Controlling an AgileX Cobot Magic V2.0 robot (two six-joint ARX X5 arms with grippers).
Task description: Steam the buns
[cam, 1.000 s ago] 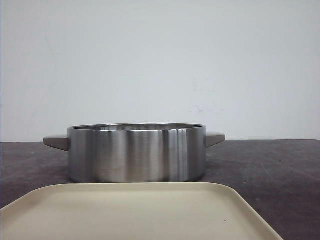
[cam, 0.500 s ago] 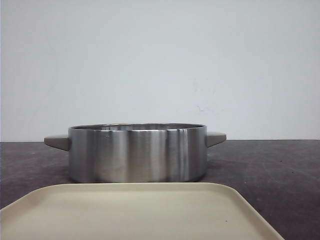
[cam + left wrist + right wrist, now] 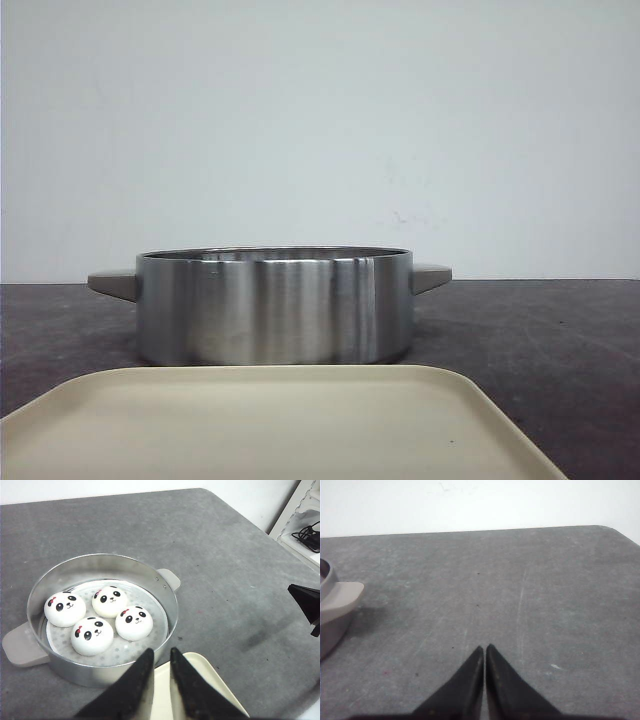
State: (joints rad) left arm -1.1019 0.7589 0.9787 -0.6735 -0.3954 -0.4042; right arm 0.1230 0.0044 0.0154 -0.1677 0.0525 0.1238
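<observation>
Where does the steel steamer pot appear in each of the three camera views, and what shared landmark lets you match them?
Front view: the steamer pot stands centre frame on the table, behind the cream tray.
Left wrist view: seen from above, left of centre, holding four buns.
Right wrist view: only a sliver at the left edge, with one handle.
Shared landmark: the pot's grey side handles.

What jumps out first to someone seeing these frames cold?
Four panda-face buns clustered on the perforated white liner inside the steel steamer pot in the left wrist view. In the front view the pot fills mid-frame, hiding the buns, with a bare cream tray before it. Neither gripper holds anything.
</observation>
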